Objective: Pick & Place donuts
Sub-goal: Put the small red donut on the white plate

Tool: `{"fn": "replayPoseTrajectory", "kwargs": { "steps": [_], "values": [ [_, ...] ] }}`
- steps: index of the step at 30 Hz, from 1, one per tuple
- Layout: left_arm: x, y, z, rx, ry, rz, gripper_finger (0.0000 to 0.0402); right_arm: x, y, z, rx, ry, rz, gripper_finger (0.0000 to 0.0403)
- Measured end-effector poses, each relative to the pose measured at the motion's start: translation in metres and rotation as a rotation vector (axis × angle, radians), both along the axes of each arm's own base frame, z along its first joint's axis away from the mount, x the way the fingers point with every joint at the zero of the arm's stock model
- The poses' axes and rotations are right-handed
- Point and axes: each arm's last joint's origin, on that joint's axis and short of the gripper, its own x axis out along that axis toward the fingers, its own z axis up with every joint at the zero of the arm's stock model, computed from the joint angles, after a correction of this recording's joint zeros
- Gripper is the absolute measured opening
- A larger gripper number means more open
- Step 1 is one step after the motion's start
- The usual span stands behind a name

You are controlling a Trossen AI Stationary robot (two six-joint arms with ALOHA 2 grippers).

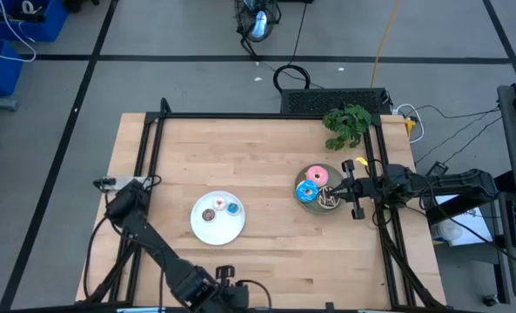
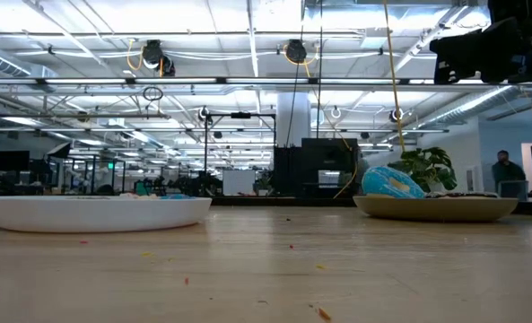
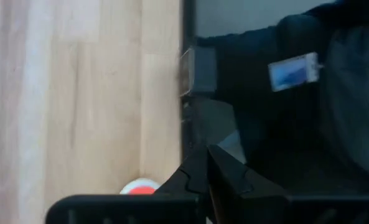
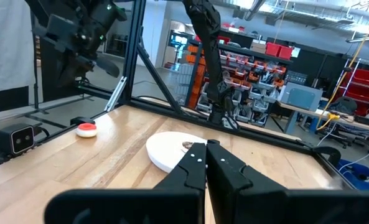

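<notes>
The white plate (image 1: pixel 204 231) holds three tiny donuts: whitish-pink (image 1: pixel 220 203), brown (image 1: pixel 208 215) and blue (image 1: pixel 233 208). On the grey plate (image 1: pixel 303 203) lie the pink donut (image 1: pixel 317 176), the blue donut (image 1: pixel 307 191) and the brown sprinkled donut (image 1: pixel 329 202). The tiny red donut (image 4: pixel 86 129) sits on the table near its front edge, also visible in the left wrist view (image 3: pixel 139 186). My right gripper (image 1: pixel 343 186), shut (image 4: pixel 206 146), hovers level over the grey plate's right rim, pointing left. My left gripper (image 1: pixel 110 184), shut (image 3: pixel 206 152), moves at the table's front edge.
A green plant (image 1: pixel 348 123) stands at the far right corner. Black frame rails (image 1: pixel 144 156) run along the left, far and right edges. A small yellow piece (image 1: pixel 360 163) sits beside the right rail. Bare wood lies between the two plates.
</notes>
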Motion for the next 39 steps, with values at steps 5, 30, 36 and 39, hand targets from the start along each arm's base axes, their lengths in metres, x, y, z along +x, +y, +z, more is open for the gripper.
{"fn": "replayPoseTrajectory", "kwargs": {
  "steps": [5, 30, 36, 39],
  "values": [
    [-0.006, 0.002, -0.003, 0.061, 0.001, 0.13, 0.0019, 0.0, 0.0, 0.001, 0.0, -0.008, 0.0, 0.0],
    [-0.016, -0.023, -0.058, 0.112, 0.178, 0.142, 0.035, 0.0, 0.0, 0.002, -0.026, -0.024, -0.002, 0.0],
    [-0.011, -0.017, -0.067, 0.13, 0.242, 0.106, 0.039, 0.0, 0.0, 0.002, -0.026, -0.028, -0.002, 0.0],
    [-0.011, -0.013, -0.069, 0.152, 0.271, 0.113, 0.0394, 0.0, 0.0, 0.002, -0.026, -0.031, -0.002, 0.0]
  ]
}}
